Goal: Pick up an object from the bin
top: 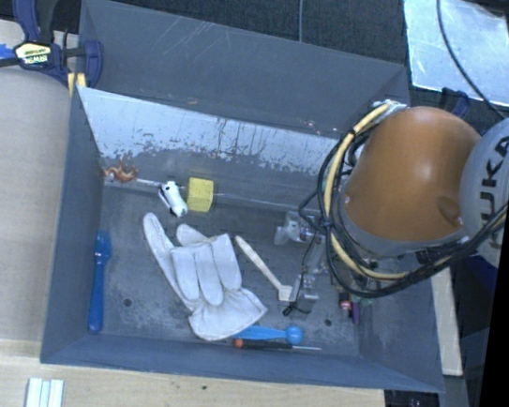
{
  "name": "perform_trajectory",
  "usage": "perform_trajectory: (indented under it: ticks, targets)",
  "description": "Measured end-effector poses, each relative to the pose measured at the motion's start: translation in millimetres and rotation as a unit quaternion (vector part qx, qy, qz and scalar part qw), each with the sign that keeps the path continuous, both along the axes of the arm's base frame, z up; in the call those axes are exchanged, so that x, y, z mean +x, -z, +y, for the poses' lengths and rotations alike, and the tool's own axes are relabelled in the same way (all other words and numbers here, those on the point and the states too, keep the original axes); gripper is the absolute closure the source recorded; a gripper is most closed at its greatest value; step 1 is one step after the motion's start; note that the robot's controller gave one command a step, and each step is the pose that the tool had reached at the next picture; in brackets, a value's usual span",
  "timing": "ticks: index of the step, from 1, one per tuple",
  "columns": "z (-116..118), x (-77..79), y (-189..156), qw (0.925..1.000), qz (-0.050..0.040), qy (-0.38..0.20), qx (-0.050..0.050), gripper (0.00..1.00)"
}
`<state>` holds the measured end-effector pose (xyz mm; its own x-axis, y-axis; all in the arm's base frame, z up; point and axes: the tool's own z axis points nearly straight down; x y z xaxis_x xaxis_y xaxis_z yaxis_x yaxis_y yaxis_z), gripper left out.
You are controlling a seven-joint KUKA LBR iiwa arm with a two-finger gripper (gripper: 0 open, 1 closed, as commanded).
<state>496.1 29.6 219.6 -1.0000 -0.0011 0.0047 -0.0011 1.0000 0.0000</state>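
In the camera view, the gripper hangs low in the right part of the bin, under the arm's rounded orange cover. Whether it is spread or pressed together cannot be told from here.

It sits right at the lower right end of a pale stick, the thing nearest to it. The stick lies flat on the bin floor, right of centre. Its long axis runs on a slant, with one end pointing up-left toward the back wall and the other down-right to the gripper. Its up-left half lies just beside the white glove.

There is one of each thing:
- The glove is spread in the middle of the floor, its fingers pointing up-left.
- A yellow block lies against the back wall.
- A small white piece lies just beside the block, to its left.
- A small rust-coloured scrap lies in the back left corner.
- A blue-handled tool lies along the left wall.
- A thin tool with a blue knob lies along the front wall, below the glove's cuff.
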Motion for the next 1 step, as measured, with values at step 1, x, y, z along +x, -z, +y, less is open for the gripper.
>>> perform_trajectory:
  ticks: [1]
  targets:
    - [-0.2, 1.6, -3.4, 1.0000, -0.0039, 0.001, 0.000, 0.00]
